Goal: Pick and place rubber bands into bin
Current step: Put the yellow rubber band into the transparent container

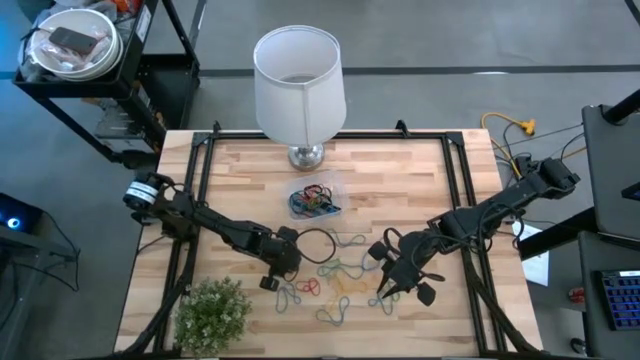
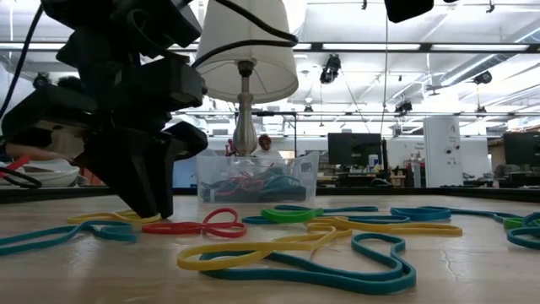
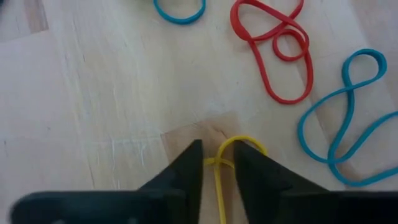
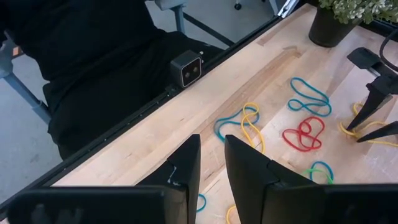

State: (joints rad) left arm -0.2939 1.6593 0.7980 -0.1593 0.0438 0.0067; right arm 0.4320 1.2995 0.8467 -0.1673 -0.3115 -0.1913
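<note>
because yellow band (image 3: 219,163) lies flat on worktop (image 1: 240,180), left end effector (image 3: 217,163) stands tip-down, fingers closing on it, not yet gripping. right end effector (image 4: 212,163), narrow gap, holds nothing. bin (image 1: 314,199) at 12 o'clock, part filled.

Rubber bands (image 2: 295,245) yellow, teal, red, green on pale striped wood table (image 1: 400,170). White lamp shade (image 1: 298,75), chrome base. Clear bin (image 1: 316,198). Black arms. Green plant (image 1: 212,312).
</note>
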